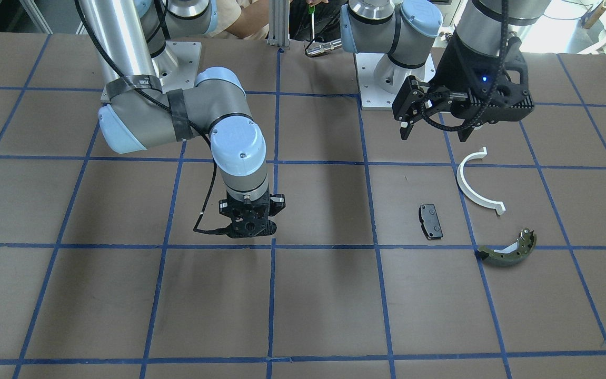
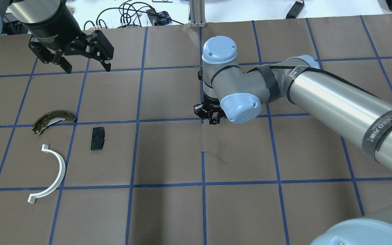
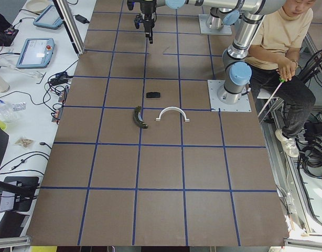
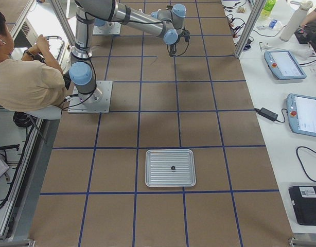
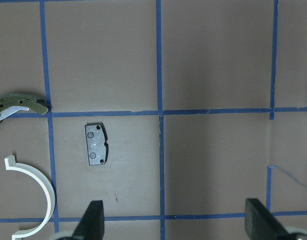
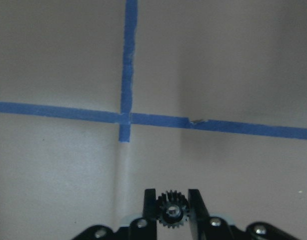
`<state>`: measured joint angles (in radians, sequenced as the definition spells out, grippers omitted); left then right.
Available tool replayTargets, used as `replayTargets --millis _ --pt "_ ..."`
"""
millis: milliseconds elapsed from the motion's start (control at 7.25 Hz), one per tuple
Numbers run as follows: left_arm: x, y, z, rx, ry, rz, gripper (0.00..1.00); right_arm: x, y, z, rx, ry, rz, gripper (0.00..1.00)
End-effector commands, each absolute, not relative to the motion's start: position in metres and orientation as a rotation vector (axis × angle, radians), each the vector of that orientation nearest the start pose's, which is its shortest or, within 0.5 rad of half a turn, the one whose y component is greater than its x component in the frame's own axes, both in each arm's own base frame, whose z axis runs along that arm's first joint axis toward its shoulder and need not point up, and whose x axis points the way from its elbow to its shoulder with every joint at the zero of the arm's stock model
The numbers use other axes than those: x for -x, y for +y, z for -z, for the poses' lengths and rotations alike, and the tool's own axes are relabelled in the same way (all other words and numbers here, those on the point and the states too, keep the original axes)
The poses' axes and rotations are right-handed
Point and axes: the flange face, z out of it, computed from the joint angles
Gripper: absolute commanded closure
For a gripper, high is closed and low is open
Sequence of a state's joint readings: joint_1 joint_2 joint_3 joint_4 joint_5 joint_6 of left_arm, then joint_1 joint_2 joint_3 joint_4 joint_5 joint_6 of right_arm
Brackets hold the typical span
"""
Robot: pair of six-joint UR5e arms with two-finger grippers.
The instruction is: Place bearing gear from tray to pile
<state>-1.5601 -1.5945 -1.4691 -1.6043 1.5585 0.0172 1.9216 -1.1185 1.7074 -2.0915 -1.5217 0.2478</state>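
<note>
My right gripper [image 6: 169, 199] is shut on a small black toothed bearing gear [image 6: 169, 213] and holds it just above the brown table, near a crossing of blue tape lines. The gripper also shows mid-table in the overhead view [image 2: 213, 121] and the front view [image 1: 250, 231]. The pile lies well to its side: a white half-ring [image 2: 58, 170], a black pad [image 2: 97, 138] and an olive-green shoe [image 2: 52, 119]. My left gripper [image 2: 87, 69] hangs open and empty above the table beyond the pile. In its wrist view the pad [image 5: 96, 144] lies ahead of the finger on the image's left.
A ribbed silver tray [image 4: 158, 164] stands far off at the table's right end, with one small dark part [image 4: 173, 168] on it. An operator sits behind the robot bases. Tablets and cables lie beyond the table's far edge.
</note>
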Motion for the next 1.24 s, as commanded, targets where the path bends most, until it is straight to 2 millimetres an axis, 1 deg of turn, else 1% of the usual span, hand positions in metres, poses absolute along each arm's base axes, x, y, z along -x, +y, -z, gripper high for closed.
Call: replayTargets --millis 0,138,276,414,552,690,828,966,1103 --pt "0.129 -0.508 -0.519 -0.012 3.153 0.061 0.00 -0.364 -0.510 -0.191 0.126 3.118 -0.148 0.86" --pt "0.129 -0.512 -0.514 -0.015 3.150 0.046 0.00 -0.364 -0.510 -0.191 0.117 3.121 -0.147 0.58" --pt "0.125 -0.523 -0.513 0.002 3.168 0.047 0.00 -0.364 -0.510 -0.193 0.117 3.119 -0.141 0.04" --pt "0.128 -0.529 -0.497 0.005 3.204 0.012 0.00 -0.363 -0.514 -0.201 0.132 3.114 -0.113 0.00" --pt "0.128 -0.534 -0.482 0.004 3.205 -0.034 0.00 -0.353 -0.524 -0.215 0.109 3.107 -0.076 0.00" --pt "0.128 -0.543 -0.446 0.021 3.203 -0.137 0.00 -0.328 -0.534 -0.240 0.164 3.111 -0.022 0.00" --pt "0.131 -0.553 -0.409 0.039 3.201 -0.149 0.00 -0.277 -0.551 -0.264 0.122 3.111 -0.009 0.00" --pt "0.147 -0.557 -0.372 0.034 3.198 -0.159 0.00 -0.219 -0.564 -0.283 0.112 3.112 -0.021 0.00" --pt "0.182 -0.559 -0.346 -0.008 3.193 -0.125 0.00 -0.160 -0.575 -0.299 0.119 3.119 -0.019 0.00"
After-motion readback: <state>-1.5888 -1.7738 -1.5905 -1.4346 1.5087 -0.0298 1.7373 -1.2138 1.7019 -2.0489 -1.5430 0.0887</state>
